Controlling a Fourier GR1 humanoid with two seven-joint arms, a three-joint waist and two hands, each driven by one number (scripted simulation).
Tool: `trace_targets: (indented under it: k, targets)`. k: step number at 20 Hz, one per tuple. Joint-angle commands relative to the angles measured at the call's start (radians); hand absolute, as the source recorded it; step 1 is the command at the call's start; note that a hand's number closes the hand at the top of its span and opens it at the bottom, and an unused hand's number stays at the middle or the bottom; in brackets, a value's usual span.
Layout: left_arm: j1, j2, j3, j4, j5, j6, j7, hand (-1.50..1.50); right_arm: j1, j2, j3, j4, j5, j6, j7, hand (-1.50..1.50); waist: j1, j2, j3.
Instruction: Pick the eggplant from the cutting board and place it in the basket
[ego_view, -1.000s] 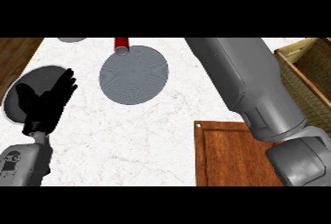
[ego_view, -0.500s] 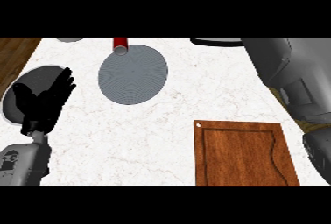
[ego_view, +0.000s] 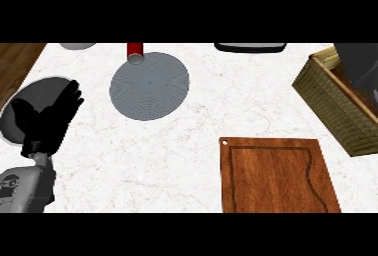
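- The bench (ego_view: 192, 150) had a white marbled top, with a strip of wood along its far left edge.
- The left hand (ego_view: 46, 120) stood at the left side of the view, black, with its fingers (ego_view: 70, 97) straight and pointing up; it held nothing.
- Behind this hand lay a round grey plate (ego_view: 29, 100), partly hidden by it.
- A second grey plate (ego_view: 150, 86) lay near the middle of the bench, apart from the hand.
- A red cylinder (ego_view: 135, 50) touched the top edge of this second plate.
- The cutting board (ego_view: 277, 175), brown wood with a small hole in its upper left corner, lay at the lower right, and its surface was bare.
- The basket (ego_view: 332, 105), woven and yellowish, stood at the right edge, above the board and apart from it.
- A grey forearm (ego_view: 358, 62) showed at the upper right corner, over the basket; the right hand itself was out of the view, so I could not tell the state of its fingers.
- The eggplant was not visible anywhere, so I could not say where it was.
- A dark flat thing (ego_view: 249, 47) and a small grey thing (ego_view: 77, 46) were cut by the top edge.
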Motion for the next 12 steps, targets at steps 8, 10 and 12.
trace_targets:
  k: [8, 10, 12]
  targets:
    - [-0.003, -0.005, 0.013, -0.031, 0.009, 0.012, 0.051, 0.00, 0.169, -0.031, -0.040, -0.052, -0.016, -0.052, 0.042, 1.50, -0.022, -0.009, 0.001]
    - [0.001, -0.028, -0.012, -0.019, -0.026, 0.031, 0.013, 0.00, 0.192, -0.082, -0.072, -0.075, -0.045, -0.073, -0.010, 1.50, -0.022, -0.008, 0.001]
    - [0.056, -0.014, 0.003, -0.067, -0.002, 0.011, 0.034, 0.00, 0.273, -0.088, -0.086, -0.124, -0.075, -0.087, -0.063, 1.50, -0.028, -0.015, 0.002]
